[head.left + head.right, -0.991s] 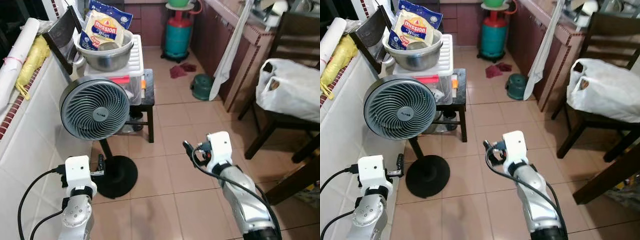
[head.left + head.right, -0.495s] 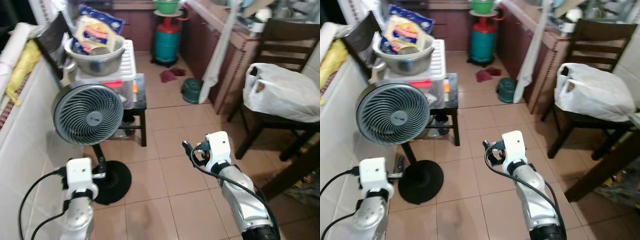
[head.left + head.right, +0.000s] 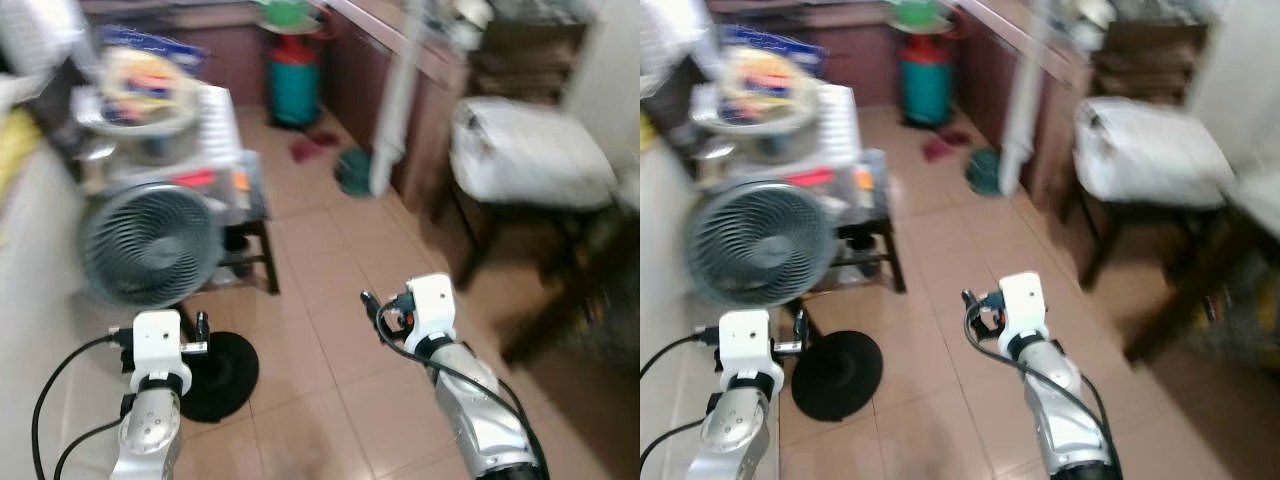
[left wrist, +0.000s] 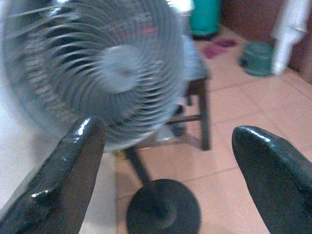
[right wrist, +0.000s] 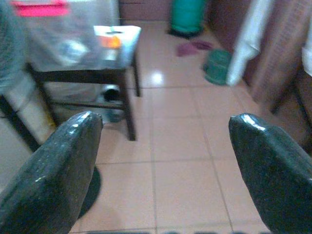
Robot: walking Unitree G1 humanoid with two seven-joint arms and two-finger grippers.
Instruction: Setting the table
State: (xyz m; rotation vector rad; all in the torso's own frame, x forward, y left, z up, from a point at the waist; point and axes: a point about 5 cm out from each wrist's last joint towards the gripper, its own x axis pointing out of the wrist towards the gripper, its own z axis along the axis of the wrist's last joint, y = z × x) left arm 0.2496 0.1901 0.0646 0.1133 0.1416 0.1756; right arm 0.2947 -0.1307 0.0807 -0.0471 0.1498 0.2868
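From the left eye view, the picture is blurry. The left gripper (image 3: 201,327) is held up low on the left, close to a grey fan (image 3: 150,245) that stands on a round black base (image 3: 222,373). The right gripper (image 3: 372,308) is held up in the middle, over the tiled floor (image 3: 330,400). Behind the fan is a small dark stool (image 3: 255,235) with a clear box (image 3: 215,170) on it, and a metal bowl (image 3: 130,115) sits on top of the box. A green gas tank (image 3: 293,85) stands far back. On the right, a white bag (image 3: 525,150) lies on a dark chair (image 3: 500,255). Plates or cups for setting the table cannot be made out.

The right eye view shows the same room, with the fan on the left and the chair on the right.

In the left wrist view, the jaws are spread wide apart and hold nothing. One black finger (image 4: 68,178) is in front of the fan. The fan is near, not touching.

In the right wrist view, the jaws are also spread wide and empty. One black finger (image 5: 48,170) is in front of the floor, with the stool and a white cloth (image 5: 246,41) farther off.
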